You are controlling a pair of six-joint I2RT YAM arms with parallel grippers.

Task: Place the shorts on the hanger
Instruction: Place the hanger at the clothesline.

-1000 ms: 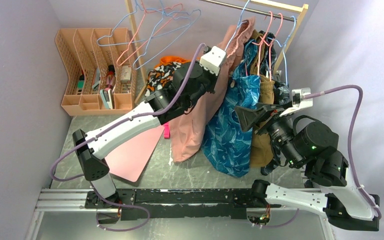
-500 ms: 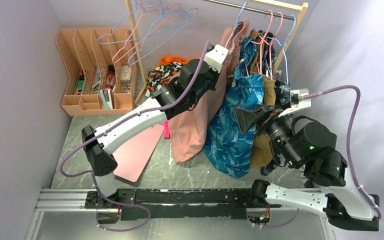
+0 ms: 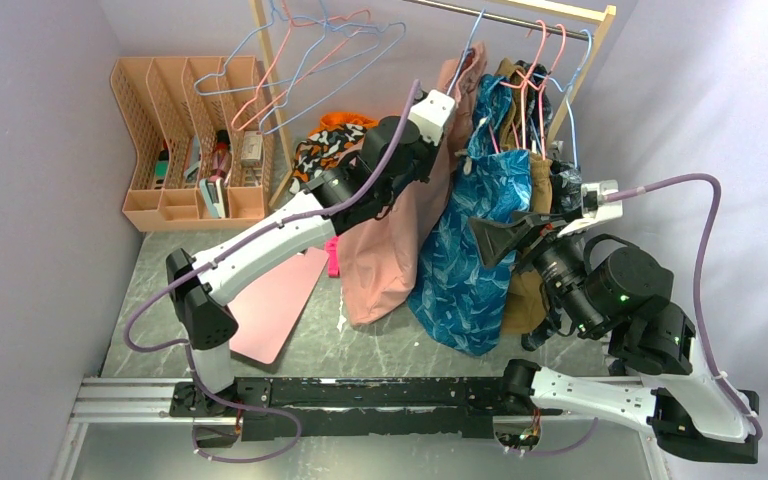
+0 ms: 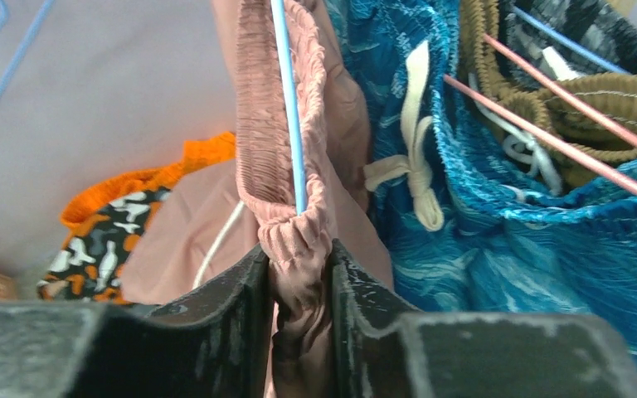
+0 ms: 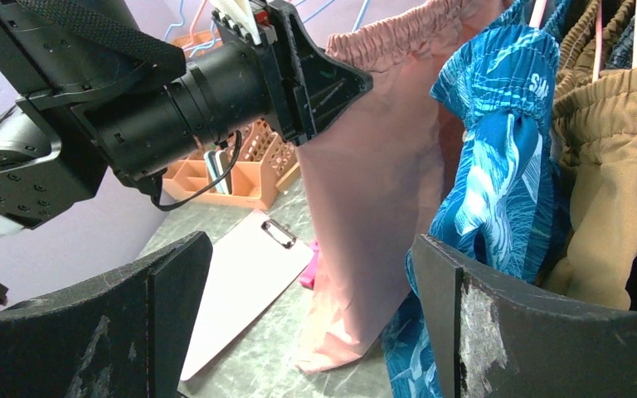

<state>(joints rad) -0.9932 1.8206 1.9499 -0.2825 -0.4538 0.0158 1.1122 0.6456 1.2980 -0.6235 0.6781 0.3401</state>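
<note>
The dusty-pink shorts [image 3: 390, 250] hang from the light-blue hanger [image 4: 286, 99], whose wire runs through the gathered waistband. The hanger's hook [image 3: 470, 45] reaches up to the metal rail [image 3: 520, 12]. My left gripper [image 4: 299, 253] is opening on the waistband's end, and pink fabric fills the gap between its jaws. In the top view the left gripper [image 3: 430, 150] is high beside the rack. My right gripper [image 5: 307, 274] stands open and holds nothing. The shorts' leg hem touches the table. In the top view the right gripper [image 3: 495, 240] is in front of the hanging clothes.
A blue patterned garment [image 3: 470, 260] and a tan one [image 3: 525, 290] hang right of the shorts on pink hangers. A pink clipboard [image 3: 270, 310] lies on the table. A peach organiser [image 3: 190, 140], spare wire hangers [image 3: 300, 60] and an orange-black cloth [image 3: 325, 145] are at the back left.
My left arm has moved down and slightly sideways, carrying the shorts' waistband and hanger lower. The right arm has stayed where it was, still open.
</note>
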